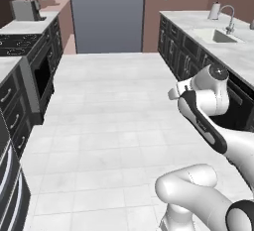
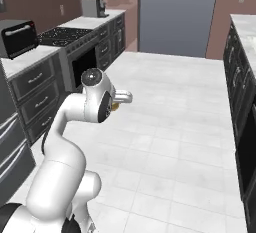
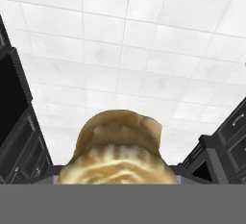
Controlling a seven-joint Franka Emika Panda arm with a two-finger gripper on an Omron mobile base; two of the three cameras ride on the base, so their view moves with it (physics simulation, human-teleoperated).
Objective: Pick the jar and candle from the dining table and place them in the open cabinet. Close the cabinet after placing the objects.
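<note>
In the hand view, the jar (image 3: 118, 146) sits close against the camera as a tan, grainy lump with a golden knob on top, and it hides the finger tips. My gripper (image 3: 117, 172) is shut on it. From the right base view, a small tan patch of the jar (image 2: 115, 106) peeks out under the hand (image 2: 121, 97), held at mid height over the white tiled floor. The left base view has the hand (image 1: 174, 93) pointing left, away from the sink counter. The candle and the dining table are out of view.
Dark drawer units line both sides of the aisle. A marble counter with a sink (image 1: 218, 36) runs on the right; a stove (image 2: 62, 36), toaster (image 1: 26, 10) and microwave (image 2: 18, 38) stand on the left. A grey panel (image 1: 106, 14) closes the far end. The tiled floor (image 1: 109, 126) between is open.
</note>
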